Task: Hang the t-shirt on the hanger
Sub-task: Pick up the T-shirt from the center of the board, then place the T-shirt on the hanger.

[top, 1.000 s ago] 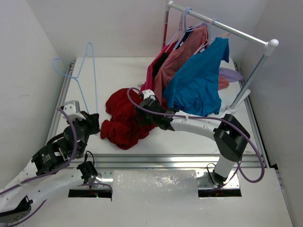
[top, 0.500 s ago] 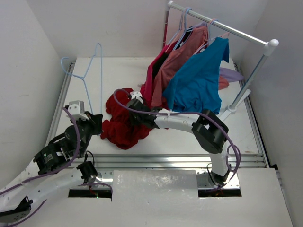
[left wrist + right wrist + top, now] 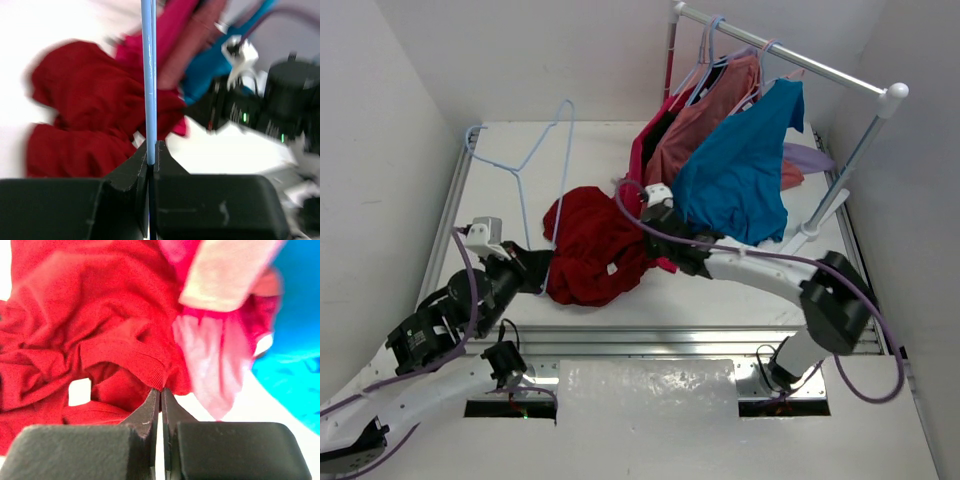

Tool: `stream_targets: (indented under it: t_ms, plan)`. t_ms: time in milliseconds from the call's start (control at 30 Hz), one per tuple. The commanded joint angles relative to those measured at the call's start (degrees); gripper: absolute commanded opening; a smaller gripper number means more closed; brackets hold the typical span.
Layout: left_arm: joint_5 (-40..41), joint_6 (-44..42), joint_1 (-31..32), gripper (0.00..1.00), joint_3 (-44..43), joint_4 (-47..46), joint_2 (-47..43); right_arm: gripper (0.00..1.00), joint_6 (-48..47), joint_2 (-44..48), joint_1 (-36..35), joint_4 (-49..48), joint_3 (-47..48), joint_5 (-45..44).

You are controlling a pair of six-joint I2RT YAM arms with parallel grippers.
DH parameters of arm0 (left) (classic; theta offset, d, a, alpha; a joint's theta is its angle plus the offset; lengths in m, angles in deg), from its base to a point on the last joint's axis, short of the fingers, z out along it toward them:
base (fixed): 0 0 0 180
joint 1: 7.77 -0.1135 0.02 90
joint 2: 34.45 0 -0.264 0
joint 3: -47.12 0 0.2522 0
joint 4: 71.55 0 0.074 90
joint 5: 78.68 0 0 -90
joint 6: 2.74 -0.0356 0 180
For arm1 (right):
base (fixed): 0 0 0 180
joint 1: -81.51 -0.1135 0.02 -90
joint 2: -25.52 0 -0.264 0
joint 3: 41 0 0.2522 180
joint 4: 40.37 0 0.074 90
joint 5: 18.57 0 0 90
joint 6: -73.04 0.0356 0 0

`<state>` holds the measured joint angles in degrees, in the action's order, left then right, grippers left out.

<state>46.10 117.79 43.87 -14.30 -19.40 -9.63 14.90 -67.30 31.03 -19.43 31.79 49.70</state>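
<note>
Pinching the t-shirt (image 3: pixel 75 305) now — right jaws, earlier open.

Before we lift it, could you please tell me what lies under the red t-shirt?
White table and the hem of a hanging pink shirt show around the crumpled t-shirt; anything beneath the heap is covered. The hanger crosses over its left edge.

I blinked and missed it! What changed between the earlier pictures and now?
The left end effector swung the hanger right, toward the t-shirt. The right end effector closed on the t-shirt's collar and pulled back to the right with it. The left grip on the hanger and the shirts on the rack stayed the same.
</note>
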Motion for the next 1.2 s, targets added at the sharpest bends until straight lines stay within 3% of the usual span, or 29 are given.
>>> stream_targets:
  t_ms: [0, 67, 167, 433, 700, 900, 1167]
  plan:
    - [-14.2, 5.1, -0.3, 0.00, 1.2, -4.2, 1.1, 0.00, -2.2, 7.2, 4.8, -3.6, -2.3, 6.8]
    - [-23.4, 5.0, -0.4, 0.00, 2.0, -6.3, 4.1, 0.00, -3.3, 8.7, 8.5, -2.5, -2.2, 13.5]
    - [-29.6, 6.8, -0.2, 0.00, 4.5, -7.7, 5.5, 0.00, -5.0, 8.5, 12.1, -0.4, 0.0, 16.6]
    - [-37.9, 8.1, -0.3, 0.00, 6.7, -3.3, -1.1, 0.00, -7.4, 9.5, 19.5, 6.3, 6.0, 20.4]
    - [-39.5, 8.6, -0.2, 0.00, 10.0, -2.2, -0.6, 0.00, -7.1, 12.3, 22.8, 9.5, 9.5, 19.7]
    - [-35.0, 9.1, -0.3, 0.00, 7.8, 0.2, 2.2, 0.00, -7.8, 15.6, 23.3, 12.2, 11.4, 16.8]
    - [-31.4, 8.2, -0.3, 0.00, 5.0, -2.1, 5.8, 0.00, -8.7, 17.4, 23.5, 14.4, 12.8, 20.3]
